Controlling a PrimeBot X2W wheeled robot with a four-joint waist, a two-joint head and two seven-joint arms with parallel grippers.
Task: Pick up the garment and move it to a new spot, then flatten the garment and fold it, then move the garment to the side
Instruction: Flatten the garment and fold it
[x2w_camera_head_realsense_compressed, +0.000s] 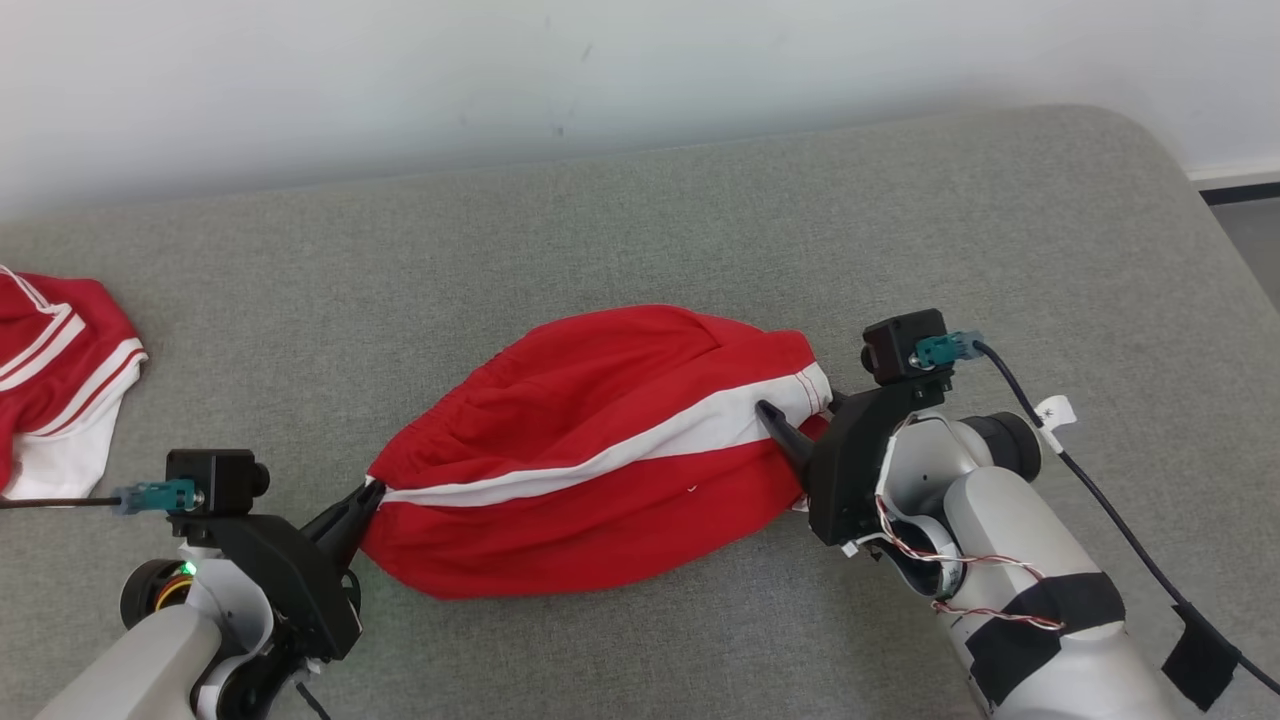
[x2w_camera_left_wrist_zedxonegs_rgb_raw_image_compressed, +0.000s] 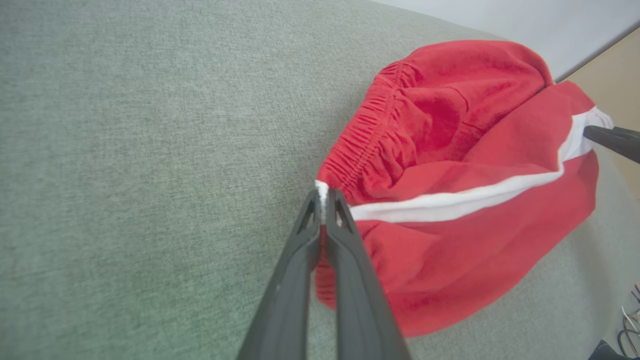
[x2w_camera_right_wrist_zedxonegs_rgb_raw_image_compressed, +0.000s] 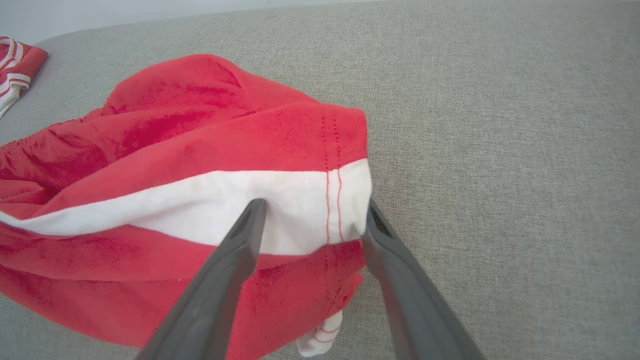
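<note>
shorts (x2w_camera_head_realsense_compressed: 600, 450) x1 ctr, other red garment (x2w_camera_head_realsense_compressed: 60, 380) x1 far l

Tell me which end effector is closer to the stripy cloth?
Left. The left end effector sits right of the stripy cloth; the right end effector is farther, across the red shorts.

A plain indoor room; whether home or lab cannot be told. A broad grey fabric-covered pad (x2w_camera_head_realsense_compressed: 620, 230) with a rounded corner stands against a bare white wall (x2w_camera_head_realsense_compressed: 500, 70), with a pale skirting board (x2w_camera_head_realsense_compressed: 1235, 172) and grey floor (x2w_camera_head_realsense_compressed: 1255, 235) beside it.
</note>
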